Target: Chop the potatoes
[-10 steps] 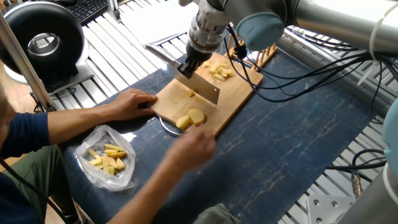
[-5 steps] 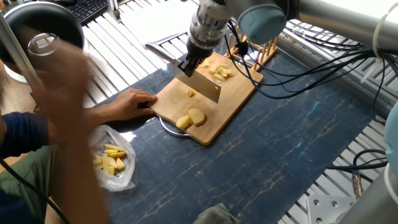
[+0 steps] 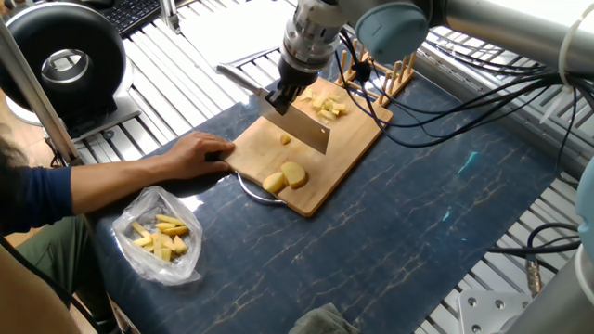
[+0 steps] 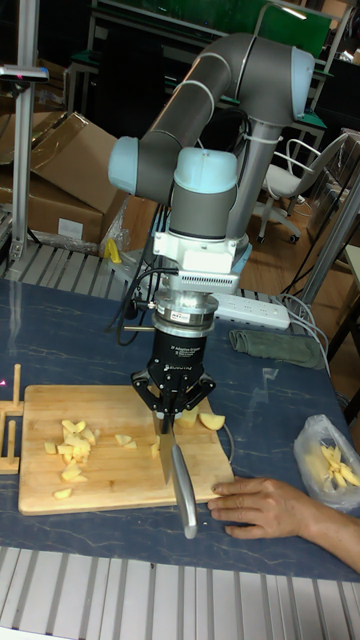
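A wooden cutting board (image 3: 348,148) (image 4: 110,490) lies on the dark blue mat. My gripper (image 3: 289,93) (image 4: 171,407) is shut on the top of a knife's blade, which stands edge-down over the middle of the board. Small chopped potato pieces (image 3: 326,107) (image 4: 72,441) lie at the board's far end, with one lone bit (image 3: 286,140) beside the blade. Two larger potato chunks (image 3: 286,175) (image 4: 203,419) rest at the near end. A person's hand (image 3: 199,153) (image 4: 262,503) presses on the board's edge.
A clear plastic bag (image 3: 160,237) (image 4: 330,462) with yellow pieces sits near the person. A wooden rack (image 3: 385,76) stands beyond the board, a black round device (image 3: 61,61) at the back left. Robot cables (image 3: 483,111) trail on the right. A green cloth (image 4: 276,346) lies in front.
The person's second hand, which hovered near the large chunks, swept left and left the view. My gripper, the knife and the potato pieces stayed put.
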Controlling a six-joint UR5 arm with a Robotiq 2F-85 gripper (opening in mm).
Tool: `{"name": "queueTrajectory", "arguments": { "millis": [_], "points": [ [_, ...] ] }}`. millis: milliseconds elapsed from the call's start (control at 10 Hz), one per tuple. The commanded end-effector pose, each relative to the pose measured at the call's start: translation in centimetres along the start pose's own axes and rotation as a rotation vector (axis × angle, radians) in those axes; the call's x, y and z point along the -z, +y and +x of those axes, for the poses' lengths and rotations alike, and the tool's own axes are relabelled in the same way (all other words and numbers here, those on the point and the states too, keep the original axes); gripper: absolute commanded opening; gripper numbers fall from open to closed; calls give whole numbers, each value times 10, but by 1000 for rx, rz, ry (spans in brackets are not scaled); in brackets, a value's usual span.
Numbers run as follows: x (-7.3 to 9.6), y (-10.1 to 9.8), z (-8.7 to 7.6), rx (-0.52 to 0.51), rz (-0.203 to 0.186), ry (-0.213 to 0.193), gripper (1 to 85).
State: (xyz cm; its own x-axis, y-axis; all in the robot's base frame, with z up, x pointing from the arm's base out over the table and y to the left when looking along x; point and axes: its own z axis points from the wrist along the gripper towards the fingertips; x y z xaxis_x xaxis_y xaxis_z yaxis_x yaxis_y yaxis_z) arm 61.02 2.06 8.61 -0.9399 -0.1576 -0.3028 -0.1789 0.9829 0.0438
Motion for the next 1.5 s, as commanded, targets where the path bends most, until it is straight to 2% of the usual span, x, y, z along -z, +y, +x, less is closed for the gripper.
{"name": "queueTrajectory", "arguments": {
  "millis": [0, 1000, 1400],
  "points": [
    [-2, 1, -1, -12, -5, -8, 10],
    [-8, -2, -1, -7, 7, -18, 10],
    [-25, -4, -2, -5, 29, -50, 10]
  ]
}}
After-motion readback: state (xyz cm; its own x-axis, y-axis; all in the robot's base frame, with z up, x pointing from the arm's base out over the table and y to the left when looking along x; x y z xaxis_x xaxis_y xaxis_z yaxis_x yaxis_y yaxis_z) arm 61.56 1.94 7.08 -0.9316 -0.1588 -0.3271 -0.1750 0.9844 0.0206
